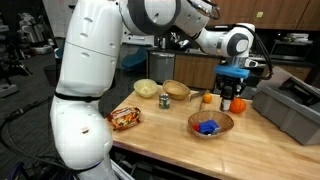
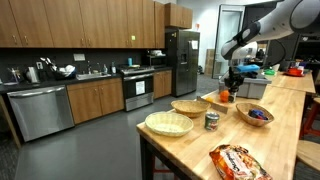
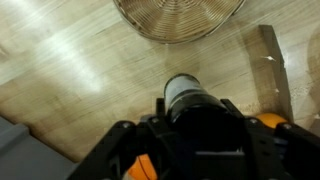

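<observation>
Wrist view: the gripper (image 3: pixel 196 128) has its fingers clamped on a dark bottle (image 3: pixel 185 93). The bottle is held directly between them above the wooden table (image 3: pixel 70 70), black end toward the camera, its long axis upright and in line with the wrist. An orange (image 3: pixel 266 122) shows just beside the fingers. Beyond the fingertips lies a wicker basket (image 3: pixel 180 15). In an exterior view, a bowl (image 1: pixel 210 130) holding something blue and a grey bin (image 1: pixel 290 108) sit farther from the fingers, on opposite sides.
</observation>
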Robot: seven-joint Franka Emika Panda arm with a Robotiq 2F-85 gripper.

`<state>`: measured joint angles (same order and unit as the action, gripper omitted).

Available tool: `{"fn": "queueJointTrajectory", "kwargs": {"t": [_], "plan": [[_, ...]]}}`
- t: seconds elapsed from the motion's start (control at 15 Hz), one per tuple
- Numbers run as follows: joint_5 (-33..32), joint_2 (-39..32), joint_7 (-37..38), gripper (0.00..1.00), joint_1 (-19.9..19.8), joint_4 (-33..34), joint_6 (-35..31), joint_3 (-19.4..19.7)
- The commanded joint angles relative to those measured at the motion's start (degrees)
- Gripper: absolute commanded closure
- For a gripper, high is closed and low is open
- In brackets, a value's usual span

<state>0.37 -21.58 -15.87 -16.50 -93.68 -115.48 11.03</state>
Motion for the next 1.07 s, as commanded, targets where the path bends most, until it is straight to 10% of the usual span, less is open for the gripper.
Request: {"fn": "queueJointTrajectory", "kwargs": {"t": [0.0,1.0], "plan": [[0.0,1.1,-3.3,0.7,-1.0,1.1,-1.2,-0.7],[-8.1,6.6,-9.4,0.7,5.9,-3.0,-8.7,-5.5]]}}
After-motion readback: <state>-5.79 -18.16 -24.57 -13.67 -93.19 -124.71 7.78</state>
